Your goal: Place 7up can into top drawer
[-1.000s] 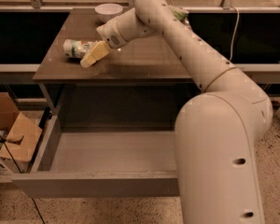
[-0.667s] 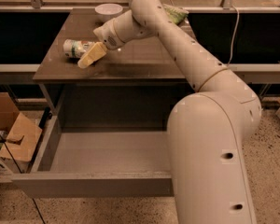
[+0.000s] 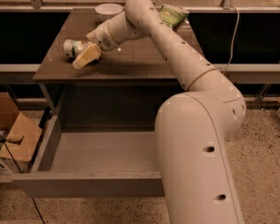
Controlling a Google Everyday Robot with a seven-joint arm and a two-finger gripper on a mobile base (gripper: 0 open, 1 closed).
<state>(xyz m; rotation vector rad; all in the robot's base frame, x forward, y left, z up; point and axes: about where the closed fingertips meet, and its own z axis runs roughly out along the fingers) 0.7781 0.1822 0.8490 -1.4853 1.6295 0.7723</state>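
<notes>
Tool against a can lying sideways on the bench, not gripped yet; drawer open below.

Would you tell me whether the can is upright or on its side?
On its side: the can lies lengthwise on the table, with the gripper at it.

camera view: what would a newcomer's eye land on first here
The big cream robot arm fills the right side and reaches up to the left part of the table. Its gripper is at the 7up can, which lies on its side. Below the table, the top drawer stands wide open, plain grey inside.
</notes>
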